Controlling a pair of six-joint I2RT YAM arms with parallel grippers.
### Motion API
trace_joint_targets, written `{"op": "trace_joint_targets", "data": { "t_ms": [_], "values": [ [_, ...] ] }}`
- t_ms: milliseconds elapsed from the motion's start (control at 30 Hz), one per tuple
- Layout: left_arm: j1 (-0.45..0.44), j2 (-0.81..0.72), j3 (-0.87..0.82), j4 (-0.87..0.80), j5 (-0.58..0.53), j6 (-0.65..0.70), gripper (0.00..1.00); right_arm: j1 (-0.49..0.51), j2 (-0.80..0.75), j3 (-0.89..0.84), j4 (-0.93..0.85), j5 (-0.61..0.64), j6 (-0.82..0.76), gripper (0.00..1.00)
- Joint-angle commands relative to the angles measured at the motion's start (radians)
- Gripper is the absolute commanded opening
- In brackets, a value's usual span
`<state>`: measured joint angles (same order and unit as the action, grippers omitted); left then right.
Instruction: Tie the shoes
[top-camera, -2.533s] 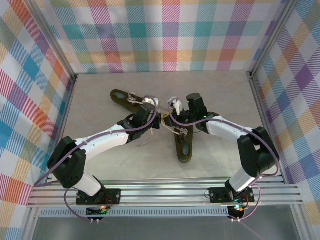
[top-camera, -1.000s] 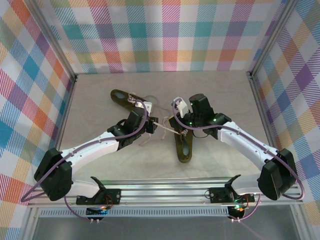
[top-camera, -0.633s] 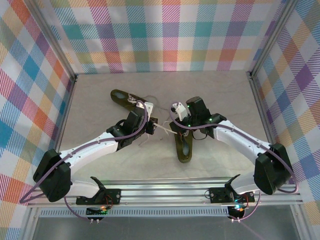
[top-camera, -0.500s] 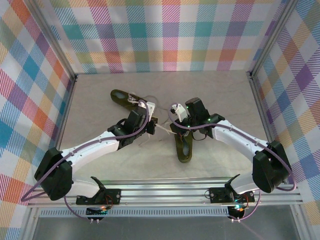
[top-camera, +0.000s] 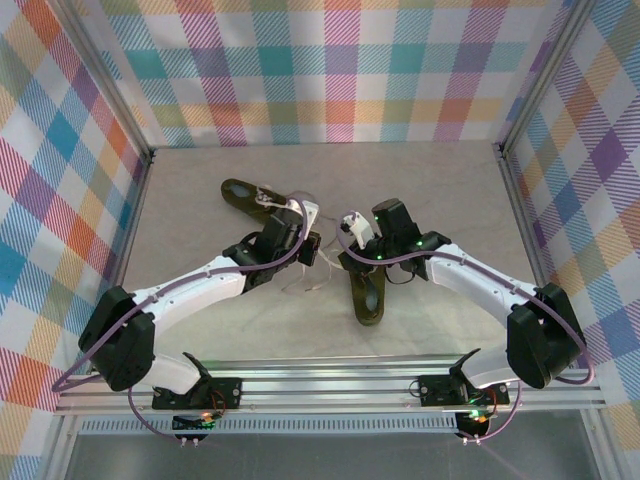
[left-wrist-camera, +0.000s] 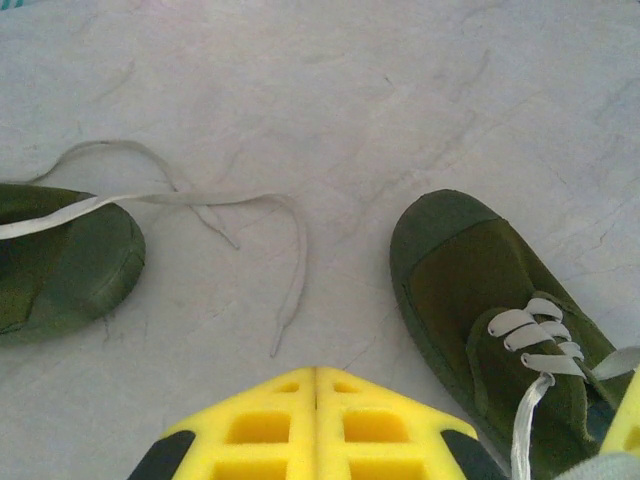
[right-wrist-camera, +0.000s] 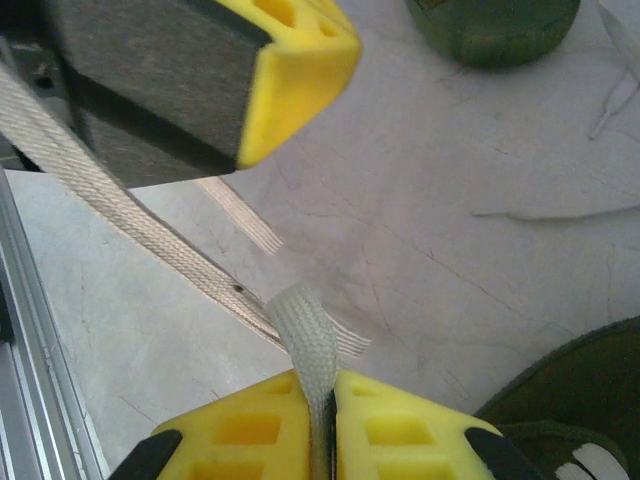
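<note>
Olive shoe (top-camera: 370, 305) lies near-far, toe away | left fingers (left-wrist-camera: 270, 425) pressed together | right fingers (right-wrist-camera: 400, 435) pinching lace (right-wrist-camera: 305, 340)

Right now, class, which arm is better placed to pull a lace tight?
Right, probably. The right tool is shut on a cream lace stretched away from it. The left tool is shut with its fingers pressed together; a loose lace lies ahead of it.

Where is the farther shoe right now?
In the top view the farther shoe lies left of centre toward the back wall, up and left of the nearer shoe.
</note>
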<state>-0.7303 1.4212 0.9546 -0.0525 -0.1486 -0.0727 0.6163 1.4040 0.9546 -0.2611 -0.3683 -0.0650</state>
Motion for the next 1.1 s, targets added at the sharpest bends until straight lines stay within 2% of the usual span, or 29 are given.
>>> {"op": "trace_joint_targets", "data": {
  "t_ms": [0,333,433,600,767,1067],
  "values": [
    [0.009,0.007,0.020,0.019,0.026,0.047,0.00,-0.001,-0.019,-0.016,0.030,-0.059,-0.024,0.12],
    [0.009,0.039,0.016,0.186,0.154,0.234,0.00,-0.001,-0.081,-0.111,0.109,-0.038,0.035,0.10],
    [0.010,0.078,0.038,0.212,0.174,0.258,0.00,-0.002,-0.096,-0.137,0.136,-0.008,0.062,0.09],
    [0.011,0.157,0.102,0.228,0.296,0.267,0.00,-0.006,-0.121,-0.157,0.151,0.023,0.073,0.08],
    [0.034,0.219,0.134,0.283,0.422,0.202,0.00,-0.022,-0.172,-0.201,0.189,0.019,0.086,0.07],
    [0.112,0.310,0.101,0.502,0.804,-0.056,0.00,-0.029,-0.240,-0.251,0.221,0.024,0.094,0.06]
  ]
}}
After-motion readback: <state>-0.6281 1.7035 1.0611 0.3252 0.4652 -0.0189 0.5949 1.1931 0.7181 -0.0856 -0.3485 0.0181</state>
